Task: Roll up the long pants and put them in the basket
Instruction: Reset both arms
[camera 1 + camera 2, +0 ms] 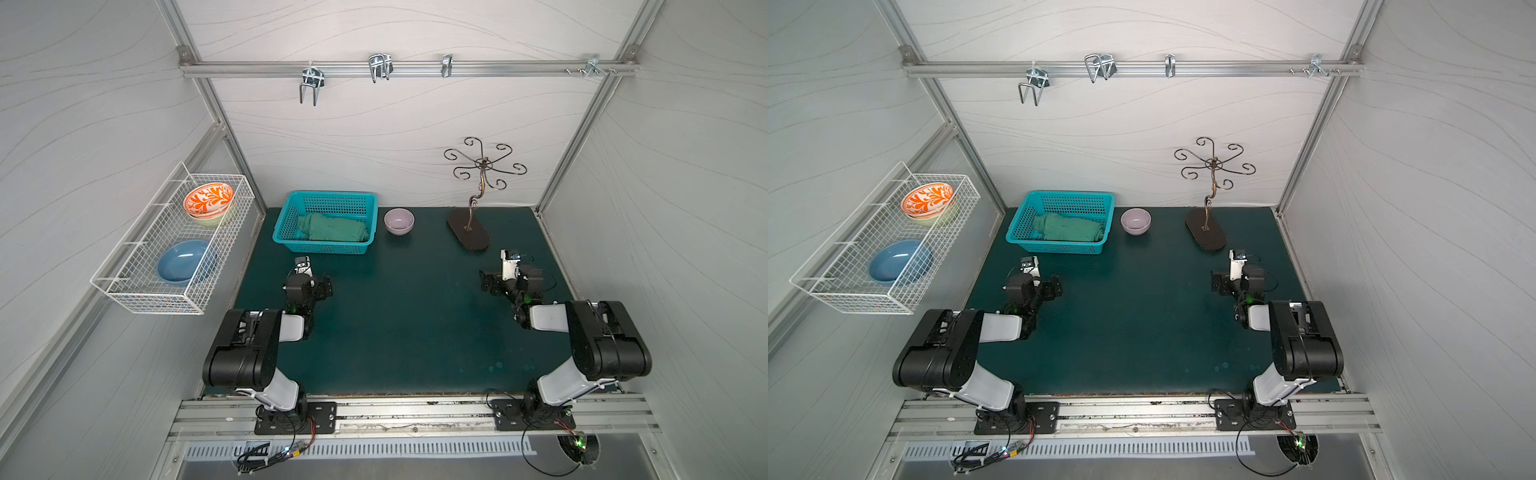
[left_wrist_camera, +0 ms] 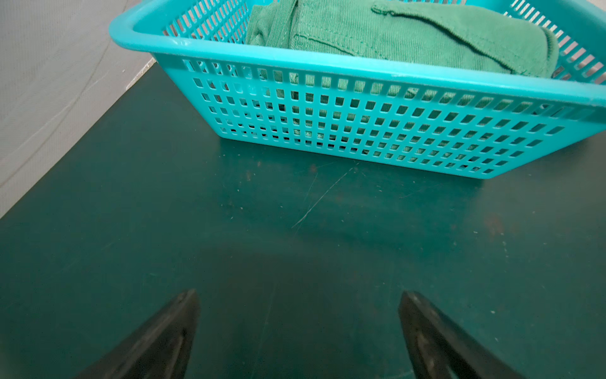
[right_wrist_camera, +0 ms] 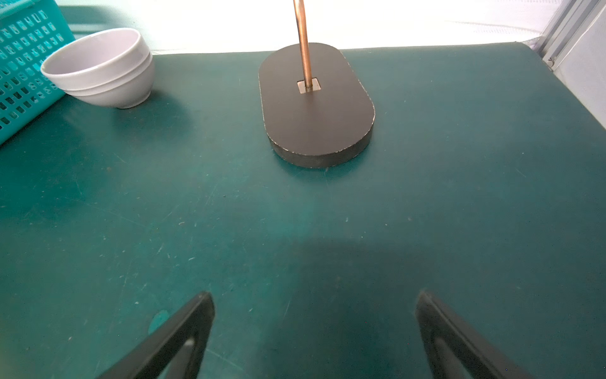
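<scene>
The long pants (image 1: 332,229) (image 1: 1069,227) lie bundled, mid-green, inside the turquoise perforated basket (image 1: 320,248) (image 1: 1054,248) at the back left of the dark teal mat (image 1: 407,316). The left wrist view shows the folded cloth (image 2: 410,36) lying in the basket (image 2: 360,124) below its rim. My left gripper (image 1: 324,286) (image 2: 298,295) hovers open over bare mat a short way in front of the basket, touching nothing. Over the mat's right side my right gripper (image 1: 485,283) (image 3: 314,295) is open and empty too, in front of the stand.
A lilac bowl (image 1: 399,220) (image 3: 98,65) stands right of the basket. A metal curl-armed stand on a dark oval base (image 1: 467,235) (image 3: 316,105) is at the back right. A white wire rack (image 1: 145,297) on the left wall holds an orange bowl (image 1: 208,199) and a blue bowl (image 1: 185,262).
</scene>
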`<state>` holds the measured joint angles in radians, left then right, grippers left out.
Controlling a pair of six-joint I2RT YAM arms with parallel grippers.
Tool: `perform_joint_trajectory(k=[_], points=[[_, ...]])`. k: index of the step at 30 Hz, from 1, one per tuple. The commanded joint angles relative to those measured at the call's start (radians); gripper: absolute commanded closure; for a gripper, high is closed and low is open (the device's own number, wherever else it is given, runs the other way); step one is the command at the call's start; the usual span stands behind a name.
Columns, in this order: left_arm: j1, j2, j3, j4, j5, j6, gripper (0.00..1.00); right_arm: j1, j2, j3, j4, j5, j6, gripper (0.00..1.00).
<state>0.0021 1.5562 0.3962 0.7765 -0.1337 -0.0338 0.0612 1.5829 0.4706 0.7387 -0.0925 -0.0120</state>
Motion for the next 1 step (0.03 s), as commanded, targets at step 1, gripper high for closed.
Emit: perform_joint_trajectory(k=[1], points=[[0.004,-0.003,0.029,0.049,0.011,0.008,0.00,0.006,-0.012,-0.011,0.020,0.011,-0.009,0.01]])
